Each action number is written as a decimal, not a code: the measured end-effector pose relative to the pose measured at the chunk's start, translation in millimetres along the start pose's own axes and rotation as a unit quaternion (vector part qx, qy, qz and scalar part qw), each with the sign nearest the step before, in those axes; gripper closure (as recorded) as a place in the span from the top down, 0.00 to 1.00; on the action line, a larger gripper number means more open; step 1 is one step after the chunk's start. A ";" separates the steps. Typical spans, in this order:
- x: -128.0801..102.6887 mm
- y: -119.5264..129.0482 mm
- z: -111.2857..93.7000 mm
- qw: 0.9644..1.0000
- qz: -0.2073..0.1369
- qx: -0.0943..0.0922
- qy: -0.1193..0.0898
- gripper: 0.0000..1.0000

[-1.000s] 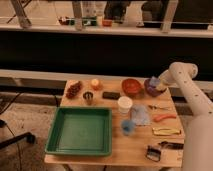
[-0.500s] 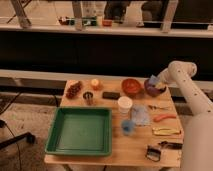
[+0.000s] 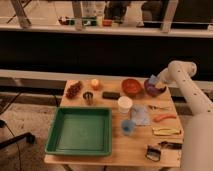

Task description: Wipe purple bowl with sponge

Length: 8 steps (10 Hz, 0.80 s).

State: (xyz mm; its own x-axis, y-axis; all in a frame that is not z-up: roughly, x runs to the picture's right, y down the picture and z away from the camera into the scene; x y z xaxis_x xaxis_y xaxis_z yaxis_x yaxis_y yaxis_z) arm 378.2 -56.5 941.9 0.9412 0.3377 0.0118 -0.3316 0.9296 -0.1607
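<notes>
Claw over the purple bowl at the far right of the bench, starting to open.

The claw (image 3: 155,81) sits at the end of the white arm (image 3: 185,82), just above the far rim of the round purple bowl (image 3: 154,89), and it is opening, with no sponge in it; how wide it stands I cannot tell. Compared with a second ago almost nothing has shifted: arm and bowl hold the same places, but the claw is opening over the bowl, and no wipe is under way. Just left of the bowl stands a round orange-red bowl (image 3: 131,86), then a dark flat block (image 3: 111,95). Nearer lie a white paper cup (image 3: 125,104), a crumpled blue cloth (image 3: 140,115) and, at the near left, a large green plastic tray (image 3: 80,131) on the wooden bench (image 3: 115,156).
</notes>
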 end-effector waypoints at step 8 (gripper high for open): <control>0.6 0.2 0.0 1.000 0.000 0.000 0.000 0.80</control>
State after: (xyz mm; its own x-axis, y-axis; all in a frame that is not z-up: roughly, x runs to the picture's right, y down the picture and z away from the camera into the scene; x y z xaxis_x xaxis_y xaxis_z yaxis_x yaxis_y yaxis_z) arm 378.7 -56.2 941.9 0.9410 0.3383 0.0114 -0.3322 0.9294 -0.1609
